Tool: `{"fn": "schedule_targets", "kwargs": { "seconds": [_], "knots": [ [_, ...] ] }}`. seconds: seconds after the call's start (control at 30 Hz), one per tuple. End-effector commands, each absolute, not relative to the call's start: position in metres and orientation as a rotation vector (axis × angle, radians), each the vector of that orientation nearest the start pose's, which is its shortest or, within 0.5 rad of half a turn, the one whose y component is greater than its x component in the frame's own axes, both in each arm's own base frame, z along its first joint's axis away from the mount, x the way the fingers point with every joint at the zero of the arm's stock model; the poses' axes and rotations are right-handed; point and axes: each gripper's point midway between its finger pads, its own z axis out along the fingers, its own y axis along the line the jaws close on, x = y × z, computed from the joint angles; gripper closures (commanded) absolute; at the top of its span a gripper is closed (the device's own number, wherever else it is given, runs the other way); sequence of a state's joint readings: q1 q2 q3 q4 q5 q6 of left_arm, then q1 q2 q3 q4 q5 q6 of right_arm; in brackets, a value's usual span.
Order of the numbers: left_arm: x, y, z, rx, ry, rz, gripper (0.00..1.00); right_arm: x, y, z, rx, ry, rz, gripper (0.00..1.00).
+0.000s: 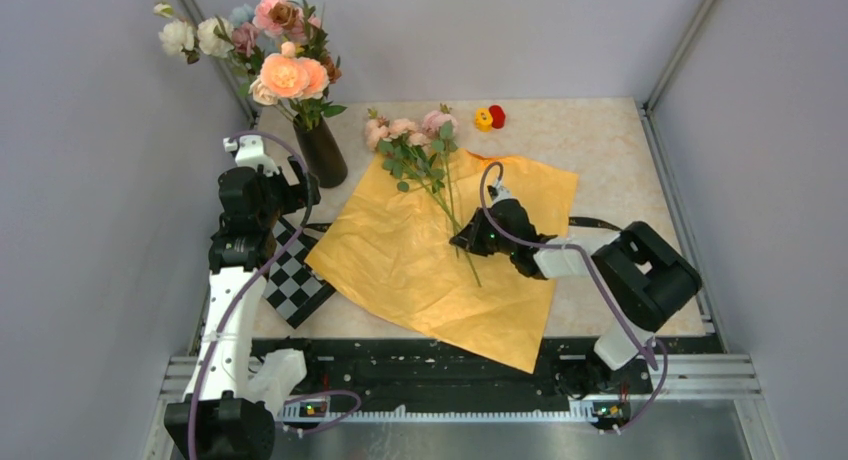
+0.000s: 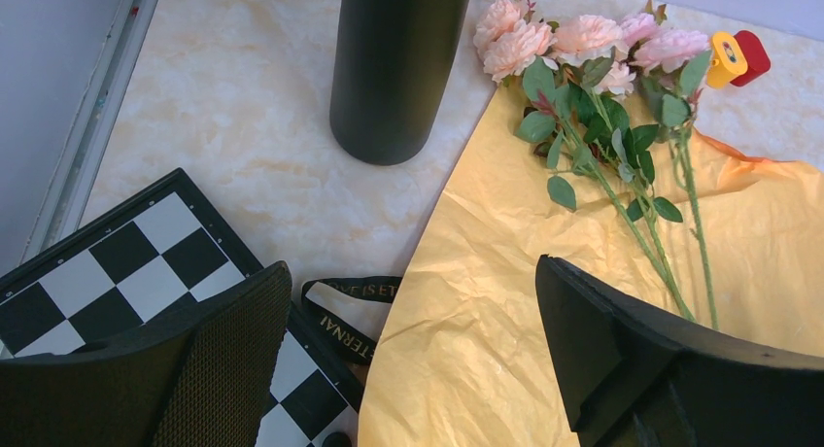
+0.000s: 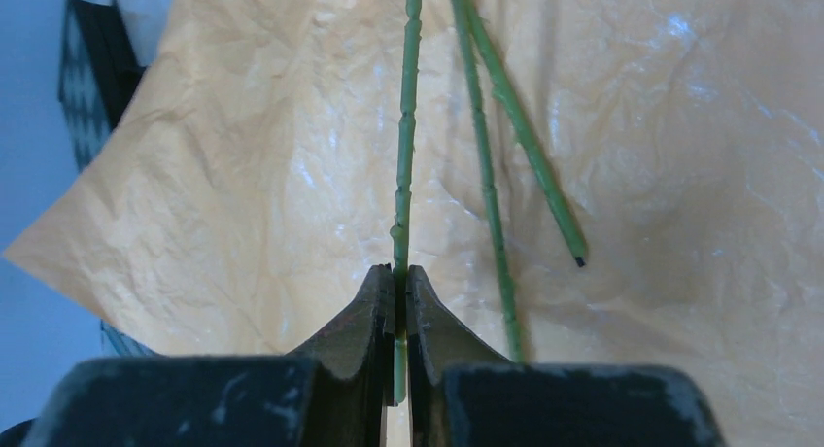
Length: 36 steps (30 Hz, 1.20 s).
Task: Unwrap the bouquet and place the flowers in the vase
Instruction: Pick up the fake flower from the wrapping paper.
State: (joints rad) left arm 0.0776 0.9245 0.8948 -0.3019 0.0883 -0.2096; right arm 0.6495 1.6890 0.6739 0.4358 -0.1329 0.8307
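Note:
The bouquet lies unwrapped, its orange paper (image 1: 400, 265) spread flat on the table. The flowers (image 1: 412, 138), pink and peach roses, rest across the paper's far edge, their stems running toward me. My right gripper (image 1: 462, 242) is shut on one green stem (image 3: 405, 126) near its cut end; two other stems (image 3: 486, 175) lie loose beside it. The black vase (image 1: 322, 152) stands at the back left. My left gripper (image 2: 413, 340) hangs open over the paper's left edge, short of the vase (image 2: 394, 68), holding nothing.
A taller white-and-pink bunch (image 1: 280, 50) fills the vase. A checkerboard (image 1: 295, 280) lies under the left arm. The black ribbon (image 2: 340, 311) lies loose between the board and the paper. A small yellow and red plastic object sits at the back. Frame posts stand at both far corners.

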Motion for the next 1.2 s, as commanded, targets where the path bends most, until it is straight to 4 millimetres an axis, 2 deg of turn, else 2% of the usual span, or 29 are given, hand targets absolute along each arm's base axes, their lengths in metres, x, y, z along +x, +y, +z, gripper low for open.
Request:
{"fn": "schedule_targets", "kwargs": {
  "seconds": [0.0, 0.17, 0.5, 0.63, 0.8, 0.9, 0.93, 1.03, 1.17],
  "knots": [
    [0.330, 0.002, 0.269, -0.197, 1.856, -0.164, 0.01, 0.320, 0.304, 0.121, 0.096, 2.029, 1.100, 1.00],
    [0.330, -0.002, 0.270, -0.173, 1.852, -0.181, 0.01, 0.321, 0.301, 0.163, 0.086, 1.890, 1.151, 1.00],
    [0.328, -0.017, 0.277, -0.099, 1.831, -0.253, 0.01, 0.314, 0.291, 0.214, -0.012, 1.738, 1.129, 1.00],
    [0.325, -0.029, 0.288, -0.076, 1.778, -0.325, 0.01, 0.306, 0.285, 0.245, -0.085, 1.651, 1.110, 1.00],
    [0.315, -0.062, 0.315, -0.033, 1.690, -0.518, 0.01, 0.288, 0.284, 0.294, -0.224, 1.535, 1.079, 1.00],
    [0.308, -0.082, 0.336, 0.009, 1.650, -0.610, 0.01, 0.274, 0.290, 0.319, -0.311, 1.473, 1.070, 1.00],
    [0.304, -0.094, 0.345, 0.042, 1.638, -0.655, 0.01, 0.269, 0.293, 0.326, -0.335, 1.456, 1.076, 1.00],
    [0.292, -0.123, 0.374, 0.122, 1.579, -0.797, 0.01, 0.253, 0.305, 0.343, -0.403, 1.404, 1.120, 1.00],
    [0.272, -0.156, 0.424, 0.202, 1.431, -1.032, 0.01, 0.233, 0.320, 0.359, -0.471, 1.335, 1.182, 1.00]
  ]
}}
